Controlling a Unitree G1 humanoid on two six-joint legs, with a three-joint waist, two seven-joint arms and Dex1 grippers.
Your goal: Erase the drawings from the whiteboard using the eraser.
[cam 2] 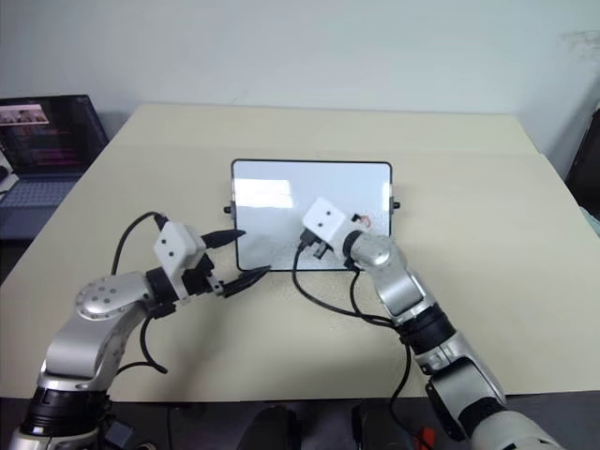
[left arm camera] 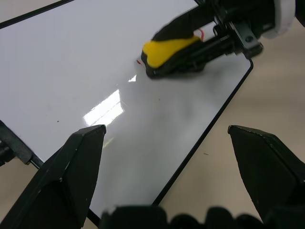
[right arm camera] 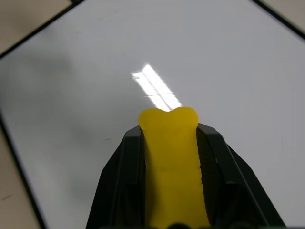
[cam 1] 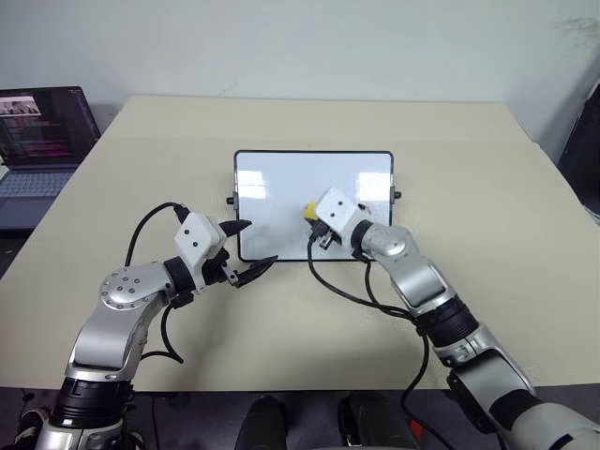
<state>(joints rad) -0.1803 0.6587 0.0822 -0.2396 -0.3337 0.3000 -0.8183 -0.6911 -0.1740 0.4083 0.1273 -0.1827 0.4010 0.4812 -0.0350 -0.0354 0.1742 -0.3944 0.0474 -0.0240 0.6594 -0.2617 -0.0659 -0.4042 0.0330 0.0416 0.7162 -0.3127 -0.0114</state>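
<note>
Both fingers of my right gripper (right arm camera: 169, 143) are clamping the eraser (right arm camera: 170, 167) over the whiteboard (cam 1: 281, 187); left gripper (cam 1: 253, 248) is gaping beside its edge.

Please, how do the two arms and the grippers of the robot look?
Both arms have silver-grey metal segments with black joints. Each wrist carries a white box, and loose black cables loop from it. The left gripper and the right gripper have black, pointed jaws.

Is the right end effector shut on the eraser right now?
Yes, shut. The right end effector has both black fingers pressed against the yellow eraser, over the whiteboard.
</note>
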